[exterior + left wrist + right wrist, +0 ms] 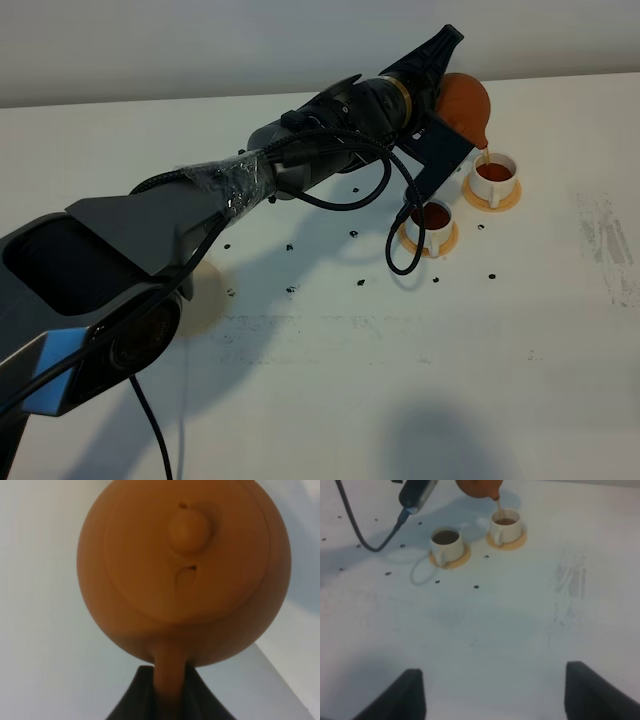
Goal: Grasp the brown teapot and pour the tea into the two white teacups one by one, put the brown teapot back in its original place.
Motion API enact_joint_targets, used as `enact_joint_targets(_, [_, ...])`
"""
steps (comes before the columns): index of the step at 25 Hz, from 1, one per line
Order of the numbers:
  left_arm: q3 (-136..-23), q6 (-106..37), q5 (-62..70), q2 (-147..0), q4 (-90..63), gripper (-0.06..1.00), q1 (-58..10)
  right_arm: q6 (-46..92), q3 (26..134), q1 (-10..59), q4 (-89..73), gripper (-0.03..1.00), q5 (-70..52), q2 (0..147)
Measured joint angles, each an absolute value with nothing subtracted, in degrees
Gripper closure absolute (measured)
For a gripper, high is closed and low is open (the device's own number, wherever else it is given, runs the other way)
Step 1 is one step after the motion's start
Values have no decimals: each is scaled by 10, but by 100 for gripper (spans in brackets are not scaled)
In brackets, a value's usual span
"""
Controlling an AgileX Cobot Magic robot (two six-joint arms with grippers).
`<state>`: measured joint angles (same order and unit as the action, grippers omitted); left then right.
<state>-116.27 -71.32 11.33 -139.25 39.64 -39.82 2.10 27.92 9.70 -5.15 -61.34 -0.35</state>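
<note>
Left arm extended, wrist rolled; left gripper (170, 692) clamped on teapot (185, 570) handle, body tipped beyond fingertips, tea (498, 506) poured into cup (490, 190) below. Right gripper (495, 695) held wide open, empty.

The tilted brown teapot (466, 105) is pouring a thin tea stream (483, 160) into the farther white teacup (496, 178) while the nearer teacup (432, 222) is sitting full.

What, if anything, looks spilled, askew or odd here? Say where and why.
No spill shows: the tea streams from the brown teapot into the far teacup. Small dark specks dot the table nearby; drops or marks, unclear.
</note>
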Motion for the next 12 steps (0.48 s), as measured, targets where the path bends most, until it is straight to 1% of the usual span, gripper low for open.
enact_joint_targets(12, [-1163,-713,100,-1392,408,84,-398,21,279,97,-51,38,-613,-4])
